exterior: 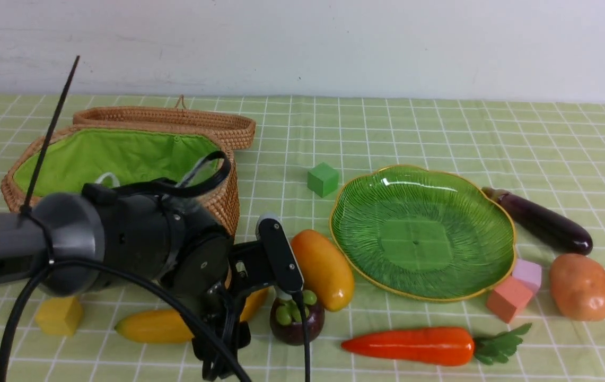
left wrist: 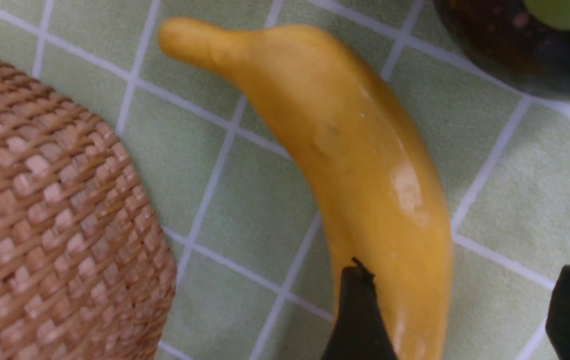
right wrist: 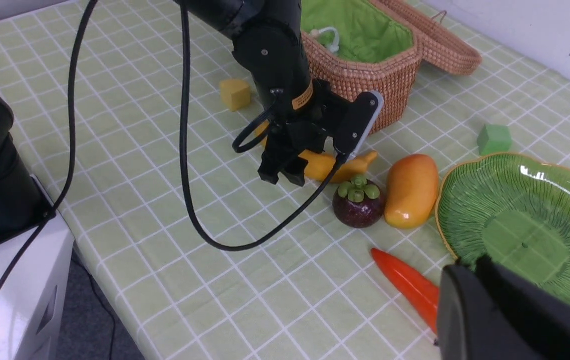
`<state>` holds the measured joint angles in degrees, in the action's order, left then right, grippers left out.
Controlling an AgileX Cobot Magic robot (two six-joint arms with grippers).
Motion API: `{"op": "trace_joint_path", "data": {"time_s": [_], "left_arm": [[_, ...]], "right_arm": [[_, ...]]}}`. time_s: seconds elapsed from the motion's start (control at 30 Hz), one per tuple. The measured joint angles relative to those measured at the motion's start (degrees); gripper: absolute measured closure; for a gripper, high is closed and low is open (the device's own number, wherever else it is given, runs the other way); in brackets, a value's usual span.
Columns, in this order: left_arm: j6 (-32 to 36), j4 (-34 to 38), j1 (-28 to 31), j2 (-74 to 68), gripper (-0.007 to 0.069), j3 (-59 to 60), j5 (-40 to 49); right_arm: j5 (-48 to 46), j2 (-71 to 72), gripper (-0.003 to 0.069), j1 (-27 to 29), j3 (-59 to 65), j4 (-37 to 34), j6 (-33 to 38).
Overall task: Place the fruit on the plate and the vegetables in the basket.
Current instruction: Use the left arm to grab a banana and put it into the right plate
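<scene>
Front view: counter stock, left arm at the banana

- Fruit: banana (exterior: 148, 324) lies near-left on the counter (exterior: 440, 132), just near of the basket (exterior: 222, 199). Mangosteen (exterior: 297, 318) sits right of the banana, with the mango (exterior: 323, 268) at its far right side.
- Plate (exterior: 421, 233): right of the mango, bare.
- Vegetables: carrot (exterior: 413, 345) near of the plate. Eggplant (exterior: 543, 222) and potato (exterior: 580, 286) to its right. None in the basket.
- Left pincer (left wrist: 464, 320): released, jaws apart over the banana's thick middle, nothing gripped.
- Right pincer (right wrist: 484, 300): clenched, held high, short of the plate, apparently holding nothing.
- Hazards, as judged: one fingertip (left wrist: 359, 315) appears to overlap the banana's flank rather than clear it. Closing so could shove or roll the glossy, curved fruit out of the grip. The mangosteen sits close enough to be nudged.
</scene>
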<state>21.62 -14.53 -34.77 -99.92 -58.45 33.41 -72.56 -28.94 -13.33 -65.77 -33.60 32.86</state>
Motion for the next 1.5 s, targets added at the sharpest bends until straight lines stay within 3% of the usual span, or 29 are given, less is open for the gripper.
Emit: {"op": "trace_joint_path", "data": {"time_s": [0.23,0.33,0.37,0.8,1.03,1.23,1.5], "left_arm": [[-0.6,-0.6,0.0,-2.6,0.0184,-0.4,-0.7],[-1.4,-0.1,0.0,-3.0,0.0243,-0.3,-0.5],[-2.0,-0.1,0.0,-3.0,0.0309,-0.3,-0.4],[-2.4,3.0,0.0,0.8,0.0311,-0.5,7.0],[-2.4,10.0,-0.1,10.2,0.0311,-0.5,11.7],[-1.4,20.4,-0.2,16.4,0.0311,-5.7,7.9],[6.7,35.2,-0.2,5.1,0.0311,-23.6,5.5]], "right_arm": [[0.0,0.0,0.0616,0.0,0.0,-0.2,-1.2],[0.0,0.0,0.0615,0.0,0.0,-0.2,-1.3],[0.0,0.0,0.0615,0.0,0.0,-0.2,-1.3],[0.0,0.0,0.0610,0.0,0.0,-0.2,-1.3],[0.0,0.0,0.0607,0.0,0.0,1.8,-2.5],[0.3,0.0,0.0606,0.0,0.0,12.5,-12.4],[4.6,0.0,0.0601,0.0,0.0,22.8,-22.8]]}}
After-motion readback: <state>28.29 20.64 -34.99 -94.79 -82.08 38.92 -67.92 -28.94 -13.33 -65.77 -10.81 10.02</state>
